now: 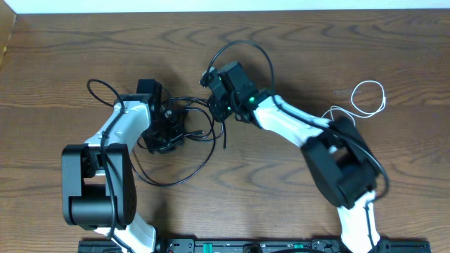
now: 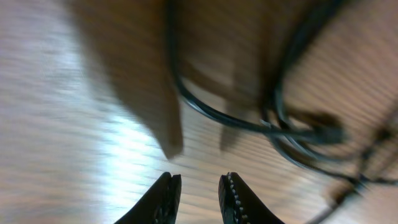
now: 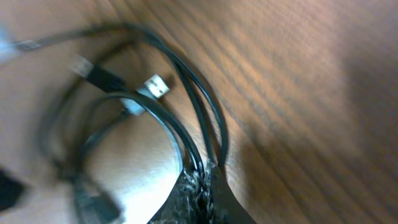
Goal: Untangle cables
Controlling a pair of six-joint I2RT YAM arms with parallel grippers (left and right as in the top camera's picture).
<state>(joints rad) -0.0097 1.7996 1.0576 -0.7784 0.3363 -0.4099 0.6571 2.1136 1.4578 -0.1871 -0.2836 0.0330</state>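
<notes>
Pinched tight in the right gripper [image 3: 200, 198], strands of the black cable [image 3: 211, 112] loop away across the wooden table [image 3: 298, 74] (two plug ends [image 3: 155, 84] lie among them). The left gripper [image 2: 199, 183] hovers narrowly parted and empty beside the same tangle. The white cable [image 1: 368, 98] lies coiled well apart, near the right arm.

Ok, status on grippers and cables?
Left gripper open, empty. Right gripper shut on black cable. White cable lies apart, far right. No obstruction seen.
</notes>
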